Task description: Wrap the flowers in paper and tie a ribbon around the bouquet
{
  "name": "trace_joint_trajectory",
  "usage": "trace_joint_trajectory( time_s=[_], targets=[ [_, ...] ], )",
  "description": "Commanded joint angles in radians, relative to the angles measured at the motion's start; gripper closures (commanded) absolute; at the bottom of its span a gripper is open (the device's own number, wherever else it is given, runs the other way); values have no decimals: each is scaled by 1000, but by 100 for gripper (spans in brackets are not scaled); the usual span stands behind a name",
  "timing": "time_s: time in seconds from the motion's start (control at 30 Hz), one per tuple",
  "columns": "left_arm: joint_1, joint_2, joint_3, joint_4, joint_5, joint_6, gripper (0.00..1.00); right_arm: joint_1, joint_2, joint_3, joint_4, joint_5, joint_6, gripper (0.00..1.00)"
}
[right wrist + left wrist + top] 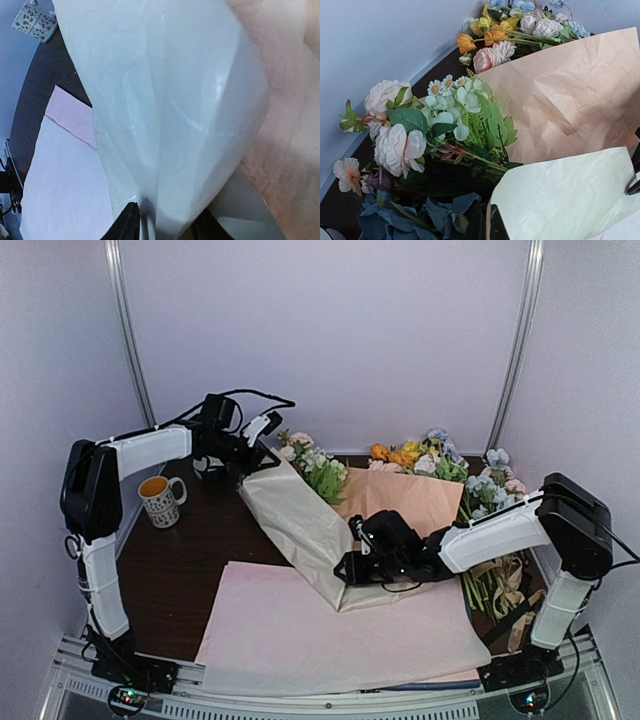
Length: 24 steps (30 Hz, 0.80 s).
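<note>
Fingers [499, 229] of left gripper [262, 448] pinch the paper's [300, 520] top corner; right gripper's [165, 226] stand apart astride its fold.

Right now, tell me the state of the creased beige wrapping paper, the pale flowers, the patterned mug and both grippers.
creased beige wrapping paper: folded over the stems, untied.
pale long-stemmed flowers: lying down, heads poking out of the paper.
patterned ceramic mug: upright.
left gripper: shut on the paper's upper corner.
right gripper: jaws apart, paper's lower end between them.
</note>
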Motion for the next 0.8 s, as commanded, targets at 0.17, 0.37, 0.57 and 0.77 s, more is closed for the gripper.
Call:
trace_joint_trajectory(
  time_s=[0.17, 0.37, 0.57, 0.77],
  targets=[
    [-50, -16, 72, 37, -100, 58, 100, -68, -67, 31, 11, 9, -45, 82],
    [-73, 3, 108, 45, -137, 54, 100, -79, -47, 7, 39, -54, -7, 99],
    [-84, 58, 150, 66, -293, 2, 100, -80, -70, -70, 71, -63, 46, 100],
    [-109, 137, 203, 51, -443, -20, 100, -79, -56, -103, 74, -42, 84, 100]
  ],
)
